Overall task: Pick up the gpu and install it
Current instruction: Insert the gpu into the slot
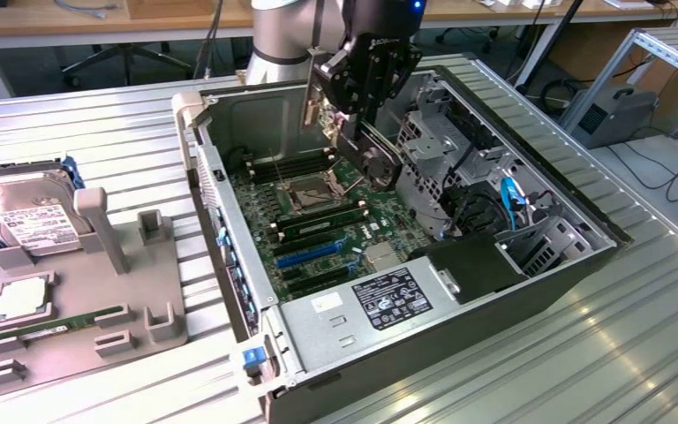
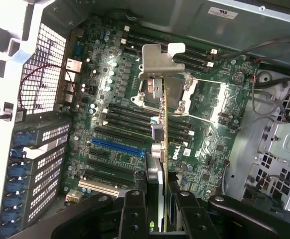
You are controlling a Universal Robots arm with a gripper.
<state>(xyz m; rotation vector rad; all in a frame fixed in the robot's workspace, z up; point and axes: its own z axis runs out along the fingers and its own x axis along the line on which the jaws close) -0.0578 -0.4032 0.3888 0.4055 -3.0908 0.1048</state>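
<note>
**A:** Entry, jaws: state?
**B:** Closed on the gpu (image 2: 164,134), one on each flat face. The card is held on edge, its silver bracket (image 2: 155,62) at the end farthest from the jaws.

**A:** Entry, gpu: location?
**B:** Between the jaws, clear above the motherboard (image 2: 110,114) inside the open case (image 1: 575,256). It is not seated in any slot.

**A:** Entries beneath the jaws?
**B:** CPU socket (image 2: 207,99) and dark slots; a blue slot (image 2: 117,147) lies off to one side.

**A:** Well apart from the jaws?
**B:** Hard drive (image 1: 31,219) in a grey holder (image 1: 139,305) on the table (image 1: 103,132).

**A:** Hazards?
**B:** By judgement:
- The card's edge could meet the board off its slot, since it seems to hang by the socket.
- The bracket could snag the case's rear wall.
- The thin wire (image 2: 200,117) could catch.
- The card could pivot in the hold when pressed.
</note>
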